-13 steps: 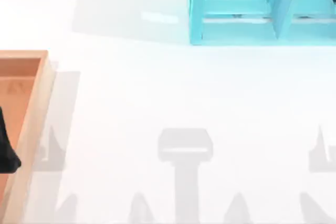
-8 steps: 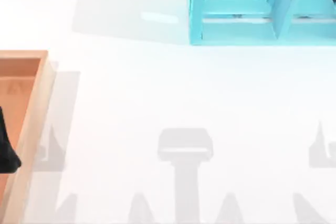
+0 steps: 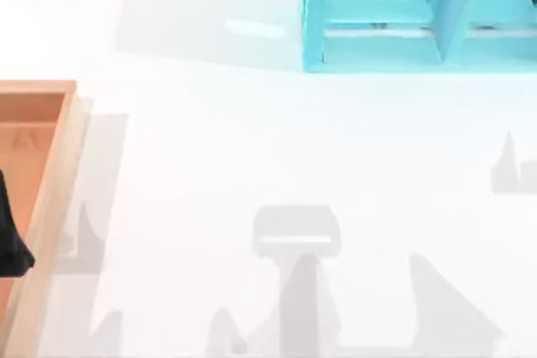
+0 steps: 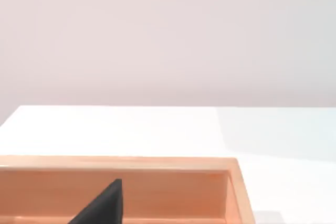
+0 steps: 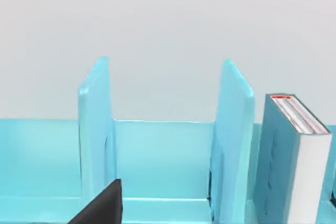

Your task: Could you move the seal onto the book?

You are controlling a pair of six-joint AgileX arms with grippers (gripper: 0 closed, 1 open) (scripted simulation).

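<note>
Bench (image 3: 252,140): white, carrying a wooden tray and a shelf unit.

Wooden tray (image 3: 52,190): at the top view's left edge, open, low-walled. A dark wedge (image 3: 10,241) shows over it; the same dark shape sits at the lower edge of both wrist views, and I cannot tell what part it is.

Shelf unit (image 3: 377,48): turquoise, at the far right of the bench, with upright dividers (image 5: 97,129).

Book (image 5: 291,161): teal cover, white page edges, standing upright in a shelf compartment, just beside a divider, as the right wrist view has it.

Seal: not located among these contents.

Left arm: over the tray side. Right arm: facing the shelf unit. State of the jaws on either arm: cannot tell.

Risks, as judged: the book stands on end, so its upper surface is a narrow edge; a seal set there may topple or slip between book and divider. The dividers crowd the approach, so the right arm may strike one. With the seal unlocated, a wrong item may be grasped.
</note>
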